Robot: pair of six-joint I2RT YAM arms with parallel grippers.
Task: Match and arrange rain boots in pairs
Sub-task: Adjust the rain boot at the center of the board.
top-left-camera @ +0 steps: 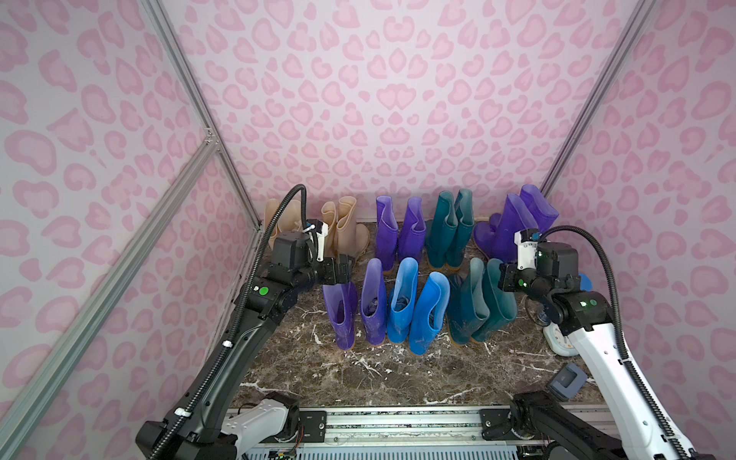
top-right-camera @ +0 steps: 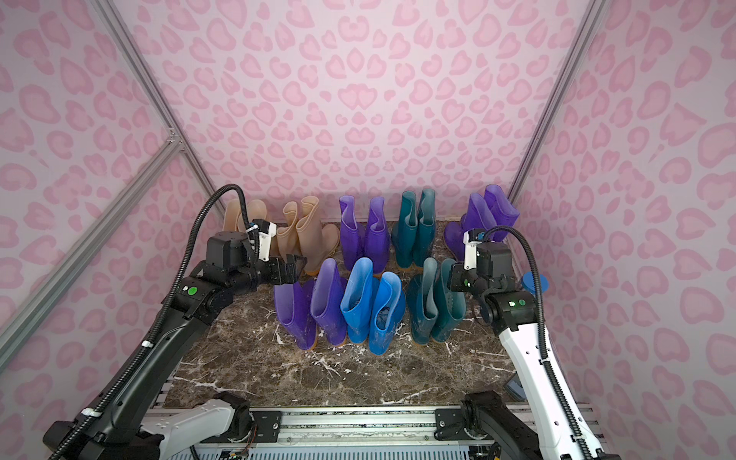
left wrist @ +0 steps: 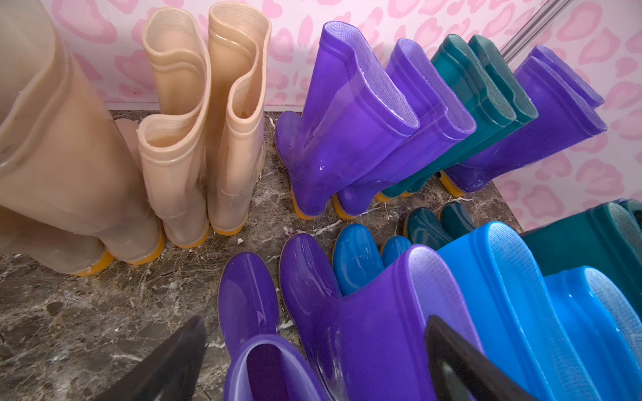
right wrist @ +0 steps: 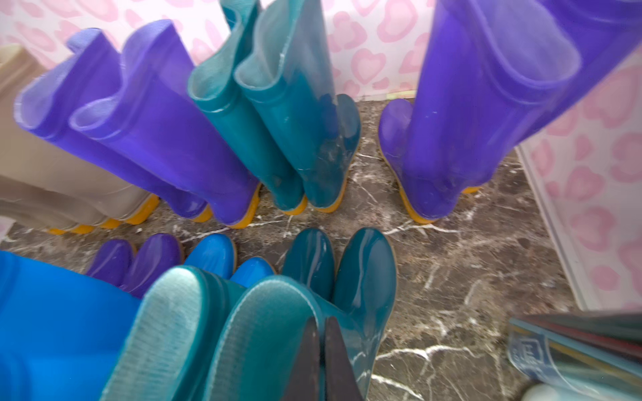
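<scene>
Rain boots (top-right-camera: 356, 302) are stood in colour pairs, in two rows, on the marble worktop (top-left-camera: 358, 374). Along the back wall two beige pairs (top-left-camera: 346, 231) are seen on the left, the outer one partly hidden by the left arm. Next to them come a purple pair (top-left-camera: 410, 235) and a dark teal pair (top-left-camera: 450, 235). In the far right corner a second purple pair (top-left-camera: 513, 227) is tilted toward the side wall. In the front row a near purple pair (top-left-camera: 374, 306), a bright blue pair (top-left-camera: 428, 318) and a near teal pair (top-left-camera: 494, 310) are set side by side, toes pointed at the back row.

The left claw (top-left-camera: 336, 273) is held just above the top of the outermost near purple boot. In the left wrist view its fingers (left wrist: 173, 357) are spread wide apart to either side of that pair's tops, and nothing is gripped.

The right claw (right wrist: 323, 343) is seen with its fingers pressed together at the rim of the outer boot of the near teal pair. Whether any rubber is pinched between them cannot be told.

Beside the right arm a blue cap (top-left-camera: 584, 280), a white device (top-left-camera: 557, 342) and a grey-blue box (top-left-camera: 565, 380) are seen on the worktop.
</scene>
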